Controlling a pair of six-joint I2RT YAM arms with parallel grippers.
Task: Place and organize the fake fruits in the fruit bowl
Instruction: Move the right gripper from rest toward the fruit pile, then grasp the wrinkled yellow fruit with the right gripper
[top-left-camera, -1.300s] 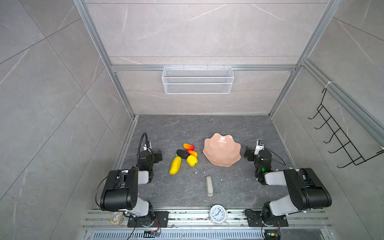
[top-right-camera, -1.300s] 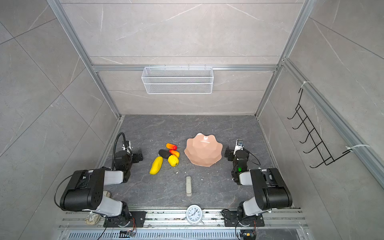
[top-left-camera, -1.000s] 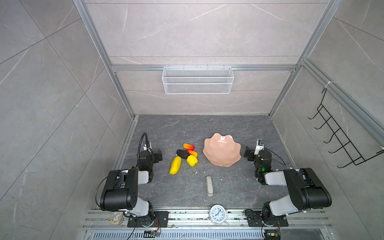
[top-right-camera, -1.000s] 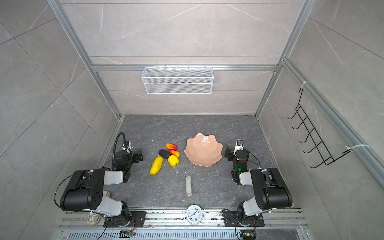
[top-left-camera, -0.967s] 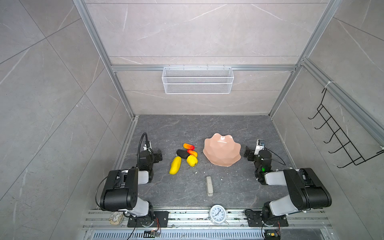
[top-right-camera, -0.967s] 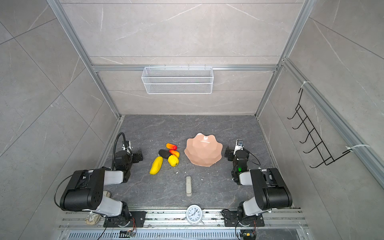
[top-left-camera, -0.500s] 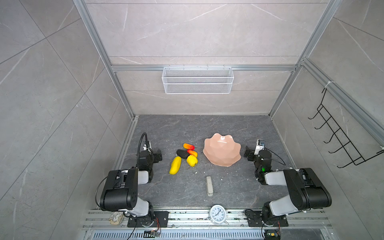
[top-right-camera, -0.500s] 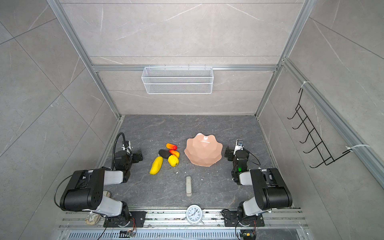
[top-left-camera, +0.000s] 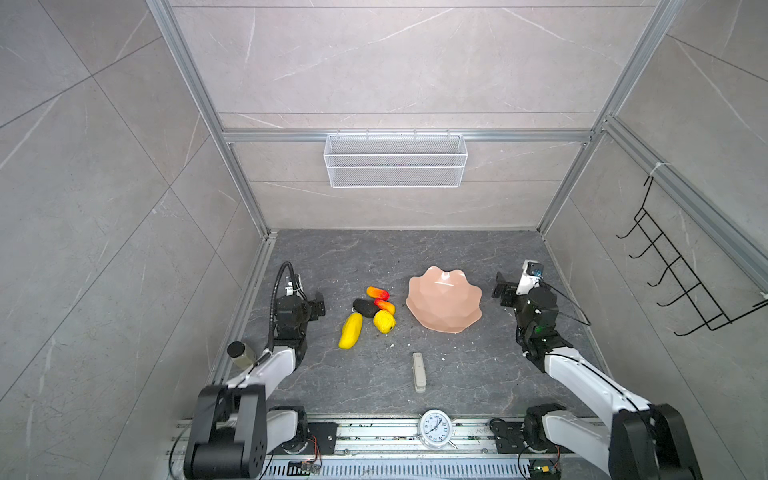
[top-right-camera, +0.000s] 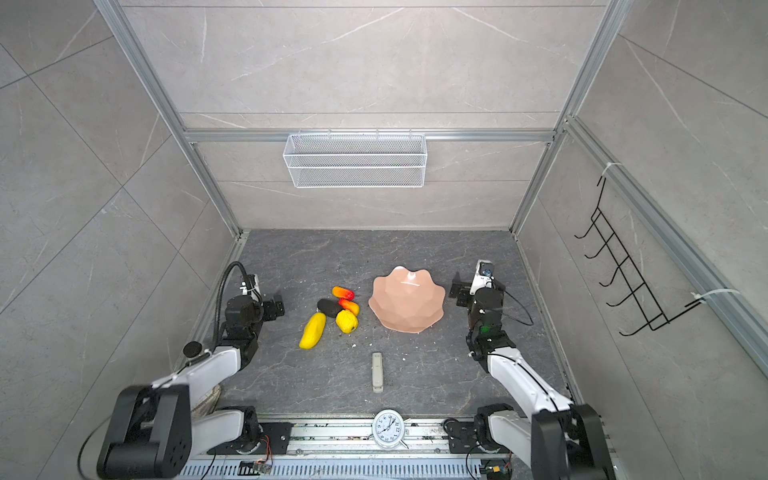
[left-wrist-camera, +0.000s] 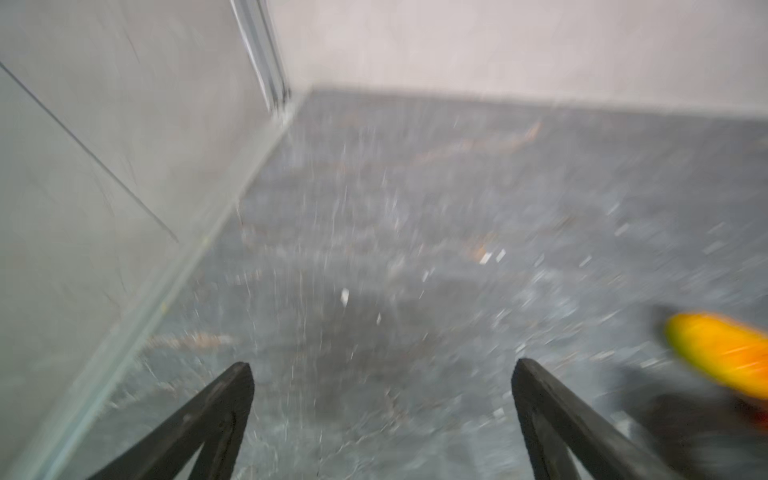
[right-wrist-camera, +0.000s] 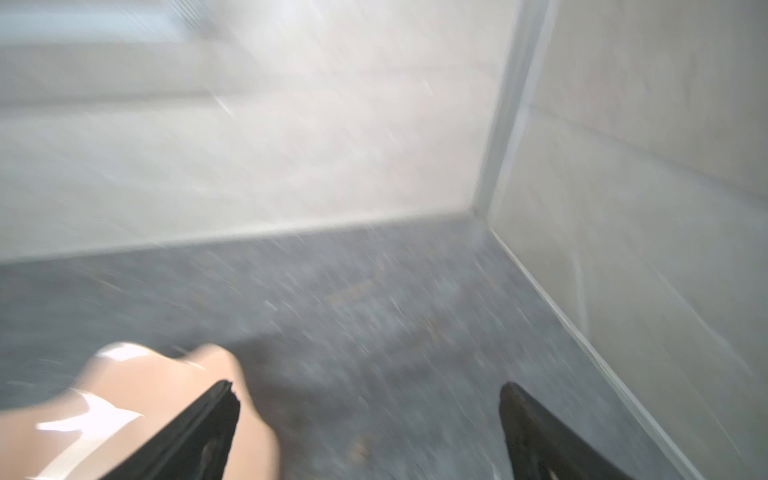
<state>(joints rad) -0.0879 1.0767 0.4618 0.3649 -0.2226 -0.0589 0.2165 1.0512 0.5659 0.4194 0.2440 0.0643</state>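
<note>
Nothing of the task is done, as far as both top views show: the fruit bowl (top-left-camera: 444, 300) stands empty on the dark floor, and all five fake fruits (top-right-camera: 348, 321) lie in a tight cluster at its 9 o'clock, near but apart from its rim. Within the cluster the long yellow fruit (top-left-camera: 350, 331) lies at 7 o'clock, the ridged yellow fruit (top-left-camera: 384, 321) at 5, the black oval (top-left-camera: 365, 308) in the middle, the far red-orange fruit (top-left-camera: 377, 293) at 12 and the near red-orange fruit (top-left-camera: 386, 306) at 3. The left gripper (left-wrist-camera: 380, 365) sits at the cluster's 9 o'clock, jaws spread and empty; the right gripper (right-wrist-camera: 368, 388) sits at the bowl's 3 o'clock, likewise spread around nothing. I judge five pick-and-place moves remain, then the arranging
</note>
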